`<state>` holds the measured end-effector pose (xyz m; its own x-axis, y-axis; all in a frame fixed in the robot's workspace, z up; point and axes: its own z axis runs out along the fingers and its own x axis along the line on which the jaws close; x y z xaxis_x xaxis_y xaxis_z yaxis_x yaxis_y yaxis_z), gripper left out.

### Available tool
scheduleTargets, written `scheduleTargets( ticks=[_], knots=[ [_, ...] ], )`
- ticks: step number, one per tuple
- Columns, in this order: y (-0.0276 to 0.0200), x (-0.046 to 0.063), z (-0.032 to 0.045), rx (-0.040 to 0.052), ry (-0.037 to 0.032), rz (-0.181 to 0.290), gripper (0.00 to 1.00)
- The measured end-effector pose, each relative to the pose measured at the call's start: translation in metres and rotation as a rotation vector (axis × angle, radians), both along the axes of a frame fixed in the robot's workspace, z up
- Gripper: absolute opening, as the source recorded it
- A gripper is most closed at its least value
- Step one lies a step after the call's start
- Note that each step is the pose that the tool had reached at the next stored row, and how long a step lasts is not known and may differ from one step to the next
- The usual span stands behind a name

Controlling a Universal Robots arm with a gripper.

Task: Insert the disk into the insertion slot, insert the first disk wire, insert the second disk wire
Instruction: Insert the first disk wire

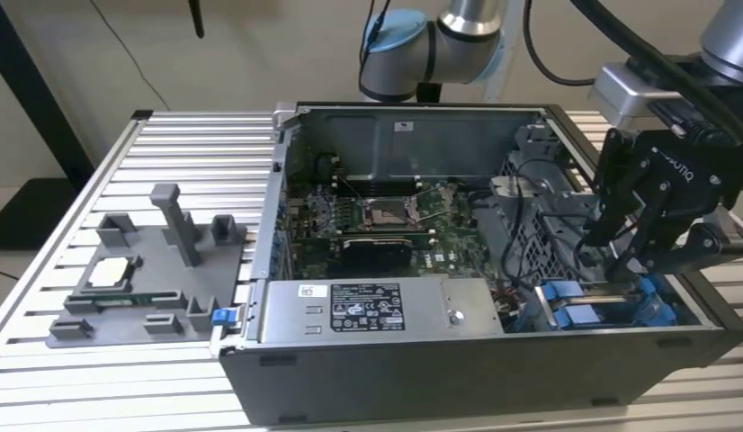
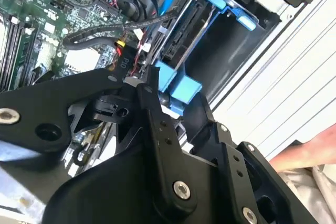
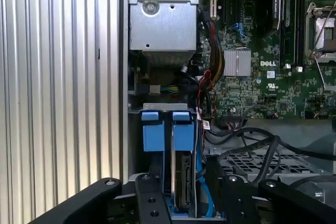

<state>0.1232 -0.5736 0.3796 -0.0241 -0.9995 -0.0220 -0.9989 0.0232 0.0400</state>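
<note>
Open fingers sit at the disk (image 3: 184,182) in the insertion slot (image 2: 220,61), black cables (image 3: 247,145) crowding alongside.

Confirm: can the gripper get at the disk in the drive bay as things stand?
Probably yes. In the second wrist view the gripper sits right at the blue-framed end of the disk, with nothing between them. The black cables lie off towards the motherboard, clear of that approach.

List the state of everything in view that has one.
computer case, side open, lying flat.
disk, on edge in the insertion slot, blue frame on.
claw, at the insertion slot, right by the disk.
black cable, runs toward the disk's end; plugged or not, cannot tell.
</note>
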Motion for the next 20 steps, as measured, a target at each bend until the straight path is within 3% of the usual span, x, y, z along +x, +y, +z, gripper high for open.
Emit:
scheduleTargets(
  ticks=[8,15,20],
  knots=[
    [0.0028,0.0,0.0179,0.0001,0.0,0.0,1.0],
    [0.0224,0.0,0.0182,0.0025,-0.0009,0.0,1.0],
    [0.024,0.004,0.0157,0.0049,-0.0009,0.0,1.0]
  ],
)
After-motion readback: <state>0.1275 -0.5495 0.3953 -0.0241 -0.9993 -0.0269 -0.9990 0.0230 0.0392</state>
